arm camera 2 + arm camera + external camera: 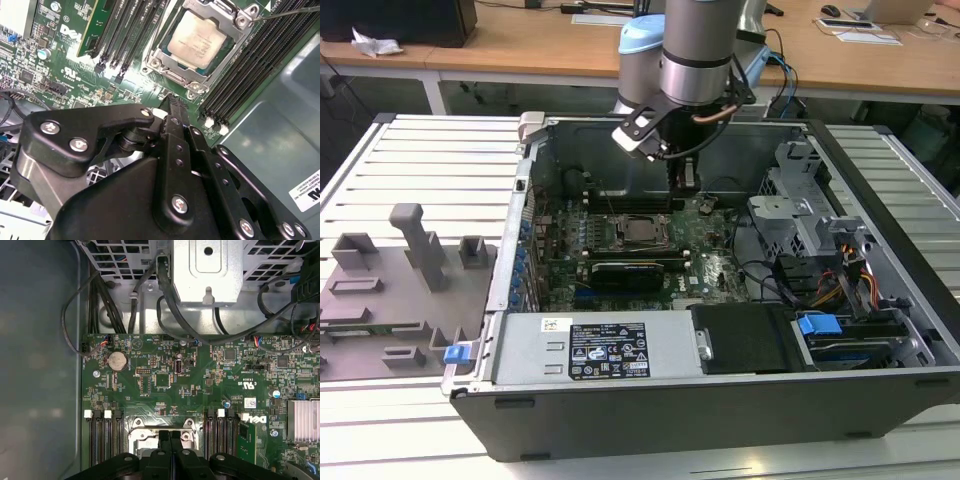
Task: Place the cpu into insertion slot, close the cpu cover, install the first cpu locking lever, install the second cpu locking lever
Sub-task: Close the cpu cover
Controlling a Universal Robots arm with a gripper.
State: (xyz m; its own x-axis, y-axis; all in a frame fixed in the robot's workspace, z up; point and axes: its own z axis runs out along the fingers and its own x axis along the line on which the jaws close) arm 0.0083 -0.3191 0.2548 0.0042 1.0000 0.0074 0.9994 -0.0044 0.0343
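Fixture tray (460,300): grey, with moulded holders, well off to the exterior view's left of my claw (685,172) and outside the case.
Computer case (720,410): lies open side up. My claw is down inside it, low over the motherboard (712,255).
Memory slots (125,30): long black rows flank the socket on both sides, near my fingers (172,115).
Cpu (202,40): seated in the insertion slot (152,62), just beyond my fingers, dull metal top facing up.
Cpu cover (231,47): lies flat around the chip, its frame over the chip's edges. I judge it closed.
Locking lever (285,12): a thin rod runs away from the cover's far corner. Whether it is hooked down I cannot tell.
Claw: fingers pressed together with nothing between them, at the socket's near edge. Whether they touch the board I cannot tell.
Progress: seating and covering look done to me. I judge the levers to be what is left.
Drive cage (800,210): bare metal, close on the exterior view's right of my claw, with cables (850,280) past it.
Table (440,150): ribbed metal slats under the case and tray.
Room: tight, I judge, with case walls and the cage on either side of my claw. Wooden desks (520,50) stand beyond.
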